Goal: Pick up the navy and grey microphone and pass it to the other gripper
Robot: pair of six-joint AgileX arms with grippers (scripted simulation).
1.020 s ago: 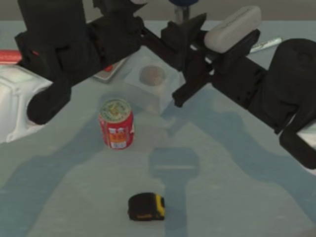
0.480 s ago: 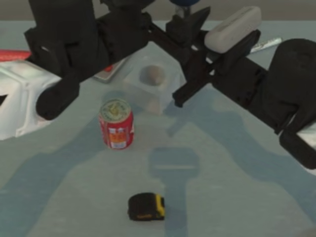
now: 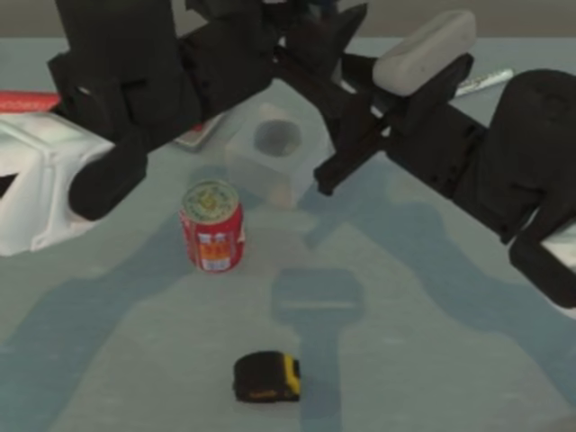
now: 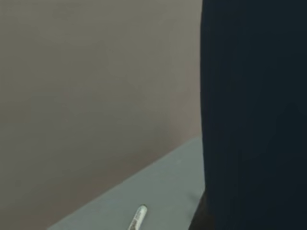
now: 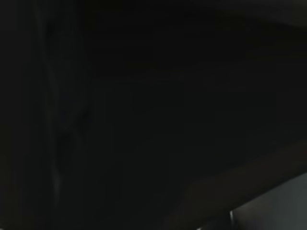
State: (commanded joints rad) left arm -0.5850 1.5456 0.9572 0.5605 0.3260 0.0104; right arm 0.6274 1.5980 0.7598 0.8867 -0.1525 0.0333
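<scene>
**Item: navy and grey microphone** (image 3: 324,5). Located above the middle of the bench's (image 3: 432,297) far edge, lifted off the surface. Only a scrap of navy is seen in the top view, wedged between the two arms' black ends. The grey handle is hidden, so the long axis and the way the head points cannot be established. A large dark navy mass fills one side of the left wrist view; it may be the head at close range, but this is not certain.

**Item: left gripper** (image 3: 286,31). Reached to the far edge, just beside the navy scrap. State of the jaws: cannot be told.

**Item: right gripper** (image 3: 328,40). Brought in from the right side to the same spot, with the pale grey pad (image 3: 425,51) riding on its arm. State of the jaws: cannot be told. The right wrist view is dark.

**Relation governing the next move.** Both grippers are judged about equally near the microphone, meeting tip to tip around it. The handover is judged to be in hand, though which side bears the load is not visible.

**Other stock.** Red can (image 3: 212,227), upright, left of centre. Tape measure (image 3: 266,377), near edge. Translucent box (image 3: 274,148), under the arms. White marker (image 3: 483,83), far right.
</scene>
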